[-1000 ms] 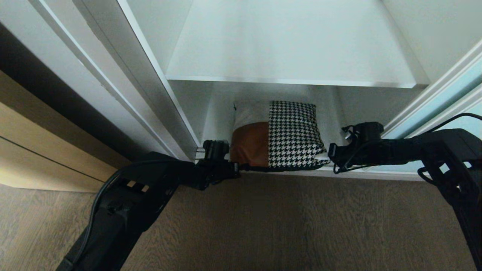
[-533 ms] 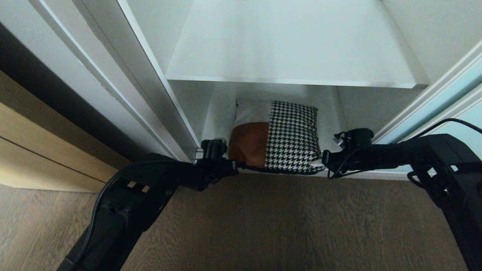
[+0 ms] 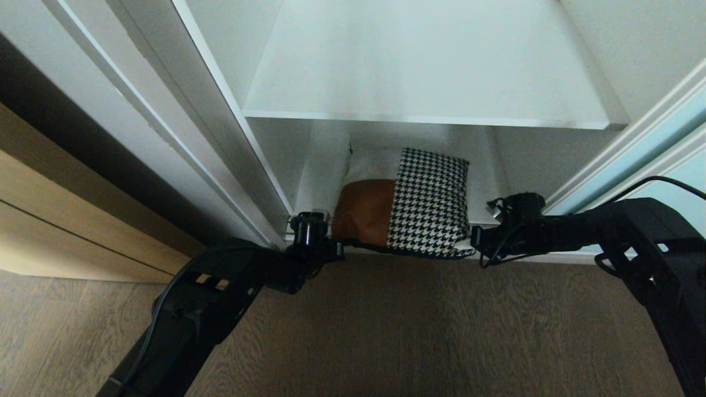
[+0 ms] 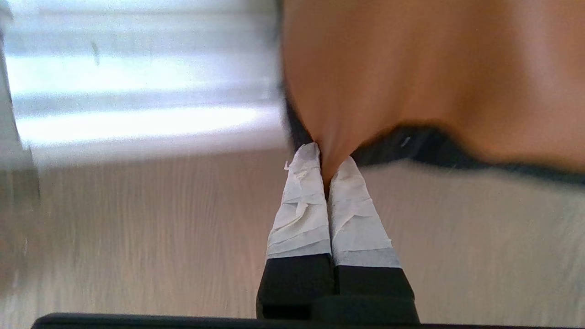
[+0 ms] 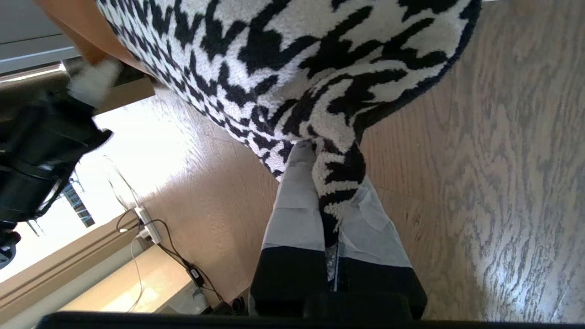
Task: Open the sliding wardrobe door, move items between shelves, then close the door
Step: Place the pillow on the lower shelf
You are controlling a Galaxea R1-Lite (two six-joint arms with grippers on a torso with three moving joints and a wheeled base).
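A throw cushion (image 3: pixel 405 204) sits at the lower centre of the head view, at the front edge of the wardrobe's bottom compartment, beneath a plain white laminate shelf (image 3: pixel 424 118) that fills the upper centre of the frame. The left end effector (image 3: pixel 337 249) pinches the cushion's rust-brown corner at centre-left; the right end effector (image 3: pixel 473 242) pinches its houndstooth corner at centre-right. The frosted aqua sliding wardrobe door (image 3: pixel 656 149) stands pushed to the right edge, leaving the compartment open.

The left wrist view alone shows the tape-wrapped fingers (image 4: pixel 299 201) pressed together on smooth rust-brown fabric with a black hem beneath it. The right wrist view shows what the head view cannot: taped fingers (image 5: pixel 292 201) closed on a woolly black-and-white fold, and a power strip with cables (image 5: pixel 151 228) at the frame's lower left.

Grey-brown wood-grain floor (image 3: pixel 386 331) spans the bottom of the head view.
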